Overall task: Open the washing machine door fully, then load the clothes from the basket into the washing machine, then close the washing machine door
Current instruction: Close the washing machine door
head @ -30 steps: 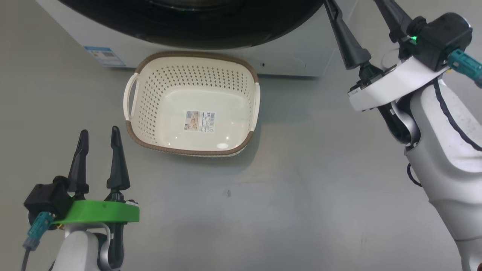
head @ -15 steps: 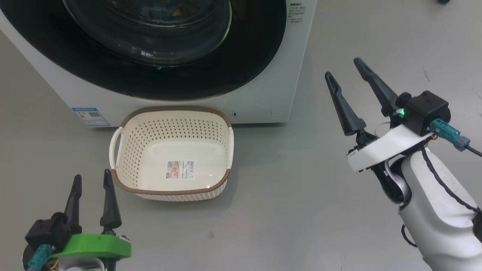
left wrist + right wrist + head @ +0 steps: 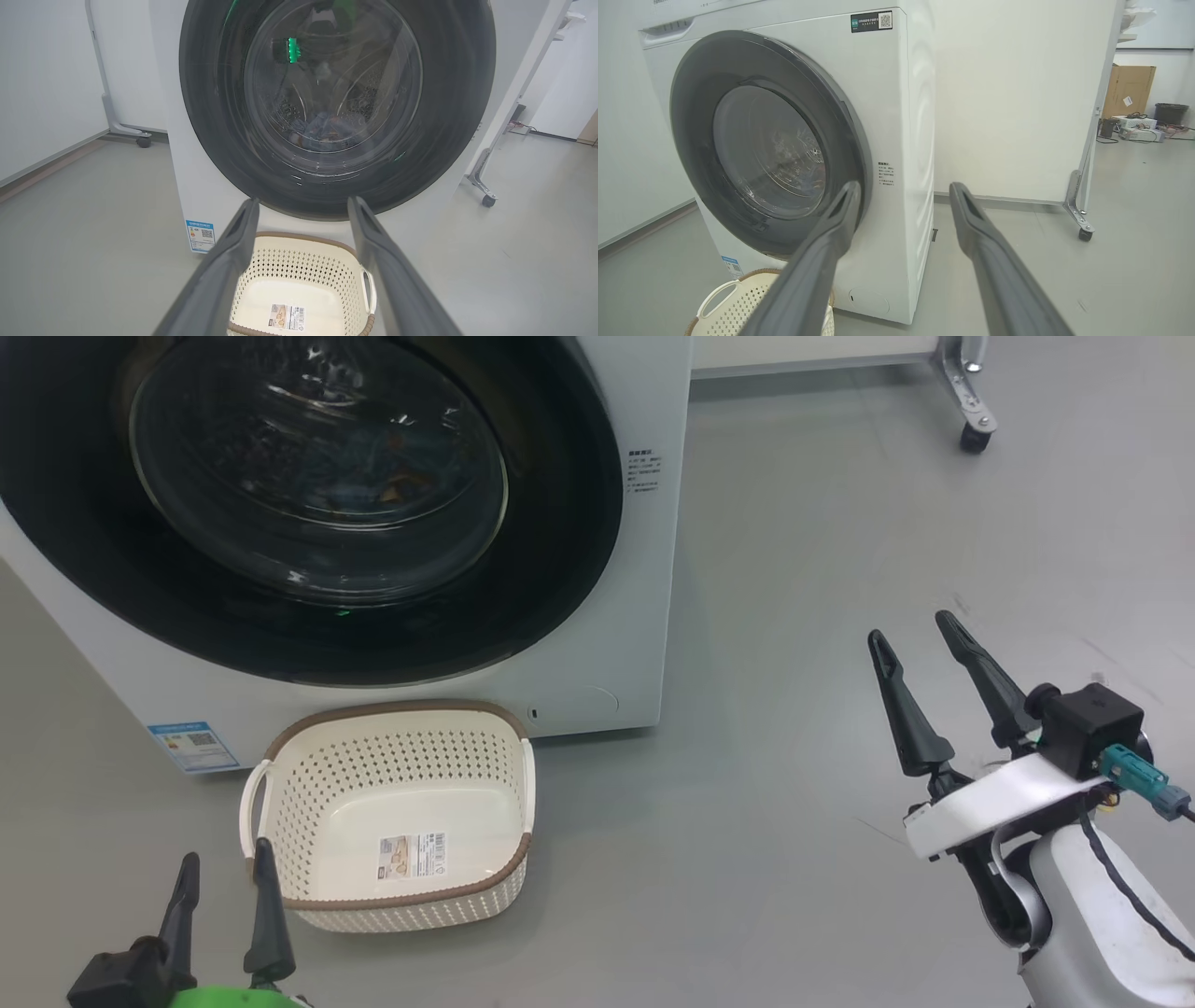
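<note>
The washing machine [image 3: 644, 616] stands at the upper left, white and front-loading. The washing machine door [image 3: 560, 569], a black ring around domed glass, lies flush against its front. Behind the glass, the clothes [image 3: 322, 130] lie as bluish fabric with orange-brown bits low in the drum. The basket [image 3: 308, 775] sits on the floor before the machine, holding just a sticker. My left gripper [image 3: 227, 859] is open at the basket's near left corner, nothing between its fingers. Right of the machine, my right gripper [image 3: 910, 630] hangs open over bare floor, pointing towards the door [image 3: 770, 144].
A blue label [image 3: 191, 747] marks the machine's lower front. A wheeled frame leg [image 3: 971, 420] stands behind and to the right of the machine, and another wheeled frame leg [image 3: 135, 137] to its left. A cardboard box [image 3: 1129, 88] and cables lie far off. Grey floor spreads to the right.
The head camera has tilted up, so the machine and basket slid down the picture. The right gripper has drawn back from the machine's front corner. Both grippers stayed open.
</note>
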Controlling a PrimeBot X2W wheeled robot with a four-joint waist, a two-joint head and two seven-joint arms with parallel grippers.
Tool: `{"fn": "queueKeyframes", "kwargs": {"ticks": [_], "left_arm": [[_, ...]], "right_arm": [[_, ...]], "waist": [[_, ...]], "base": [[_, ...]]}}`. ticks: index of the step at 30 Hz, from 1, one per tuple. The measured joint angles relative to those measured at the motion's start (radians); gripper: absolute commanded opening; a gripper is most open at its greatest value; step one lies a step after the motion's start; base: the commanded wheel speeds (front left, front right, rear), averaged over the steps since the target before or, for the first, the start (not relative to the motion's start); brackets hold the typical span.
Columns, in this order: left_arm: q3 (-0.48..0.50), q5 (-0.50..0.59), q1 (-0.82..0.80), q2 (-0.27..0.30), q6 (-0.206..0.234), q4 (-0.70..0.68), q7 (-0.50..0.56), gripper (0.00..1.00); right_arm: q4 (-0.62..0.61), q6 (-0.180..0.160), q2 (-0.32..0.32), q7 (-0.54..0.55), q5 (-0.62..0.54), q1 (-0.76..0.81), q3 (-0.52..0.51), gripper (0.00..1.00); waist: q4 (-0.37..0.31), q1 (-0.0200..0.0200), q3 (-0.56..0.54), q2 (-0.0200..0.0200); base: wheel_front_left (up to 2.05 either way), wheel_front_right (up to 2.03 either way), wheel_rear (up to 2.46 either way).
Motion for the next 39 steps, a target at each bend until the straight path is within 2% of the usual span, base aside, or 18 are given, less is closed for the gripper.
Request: {"fn": "queueKeyframes", "kwargs": {"ticks": [13, 27, 39], "left_arm": [[0.002, 0.007, 0.037, 0.001, -0.008, -0.008, 0.000, 1.00], [-0.002, 0.007, 0.055, 0.001, -0.008, -0.018, 0.000, 1.00], [-0.002, 0.007, 0.058, 0.001, -0.009, -0.024, 0.000, 1.00]], "right_arm": [[-0.015, 0.000, 0.006, 0.000, -0.033, 0.129, -0.102, 1.00], [-0.001, 0.000, 0.021, 0.000, -0.063, 0.196, -0.185, 1.00], [0.003, 0.000, 0.047, 0.000, -0.074, 0.203, -0.200, 1.00]], "waist": [[-0.048, 0.0000, -0.041, 0.0000], [-0.034, 0.0001, -0.045, 0.0000], [-0.020, 0.0000, -0.042, 0.0000]], "base": [[0.00, 0.00, 0.00], [0.00, 0.00, 0.00], [0.00, 0.00, 0.00]]}}
